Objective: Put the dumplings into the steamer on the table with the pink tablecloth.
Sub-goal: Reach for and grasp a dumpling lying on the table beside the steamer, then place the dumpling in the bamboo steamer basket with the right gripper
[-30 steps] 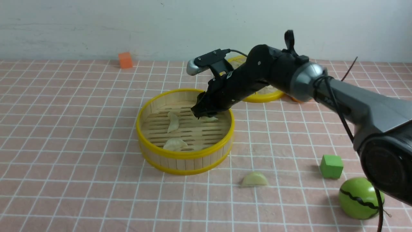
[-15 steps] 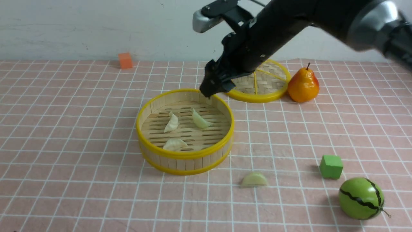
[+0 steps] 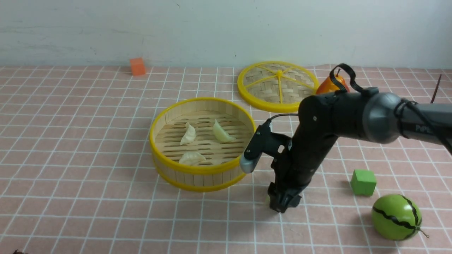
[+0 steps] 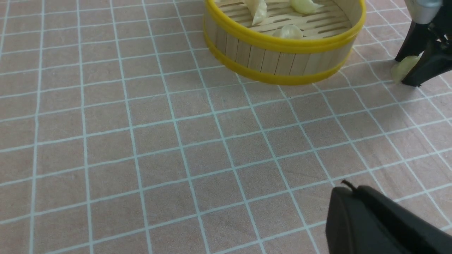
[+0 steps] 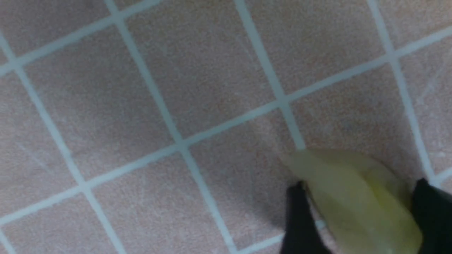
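Nearest you, only a dark sliver of your left pincer shows, so I can't tell how its jaws stand. Further out, your right pincer is at the pink-clothed counter, spread astride the lone dumpling lying outside the basket. Just beyond sits the steamer with three dumplings on its slatted floor, and behind it the woven lid lies flat.

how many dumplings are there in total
4 dumplings. Three lie in the steamer: one left, one right, one nearer the front. The fourth sits on the pink tablecloth between the jaws of the right gripper.
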Robot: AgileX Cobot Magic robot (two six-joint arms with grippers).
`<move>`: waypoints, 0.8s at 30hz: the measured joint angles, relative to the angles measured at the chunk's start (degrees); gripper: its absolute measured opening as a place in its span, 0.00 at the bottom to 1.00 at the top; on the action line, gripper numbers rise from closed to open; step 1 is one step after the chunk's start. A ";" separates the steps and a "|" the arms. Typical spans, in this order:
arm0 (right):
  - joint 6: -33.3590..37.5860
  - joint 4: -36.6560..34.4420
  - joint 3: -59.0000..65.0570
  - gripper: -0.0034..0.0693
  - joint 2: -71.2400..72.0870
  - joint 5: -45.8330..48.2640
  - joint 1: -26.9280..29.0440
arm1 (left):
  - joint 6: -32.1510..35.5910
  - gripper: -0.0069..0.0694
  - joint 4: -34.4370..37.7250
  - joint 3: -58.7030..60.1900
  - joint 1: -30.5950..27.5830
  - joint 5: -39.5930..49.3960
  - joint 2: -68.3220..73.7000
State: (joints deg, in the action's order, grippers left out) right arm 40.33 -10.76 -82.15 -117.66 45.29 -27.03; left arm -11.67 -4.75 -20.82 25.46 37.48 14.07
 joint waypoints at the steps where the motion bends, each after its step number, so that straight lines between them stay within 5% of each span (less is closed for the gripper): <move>1: 0.07 0.00 0.00 0.49 0.00 0.00 0.01 | 0.00 0.07 0.00 0.00 0.00 0.00 0.00; 2: 0.26 0.00 -0.07 0.38 0.05 0.09 -0.01 | 0.00 0.07 0.00 0.00 0.00 0.00 0.00; 10: 0.39 -2.38 -8.86 0.39 2.58 8.67 -1.32 | 0.00 0.07 0.00 0.00 0.00 -0.62 0.00; 16: 0.79 -11.78 -17.29 0.39 2.22 -6.41 -4.25 | 0.00 0.07 -0.62 0.00 0.00 -1.62 0.00; 24: 0.77 -10.74 -17.29 0.44 -8.11 -13.39 -4.48 | 0.00 0.07 -1.00 0.00 0.00 -1.62 0.00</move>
State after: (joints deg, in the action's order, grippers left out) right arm 41.11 -21.50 -99.44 -125.77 31.90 -31.51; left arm -11.67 -5.75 -20.82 25.46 35.86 14.07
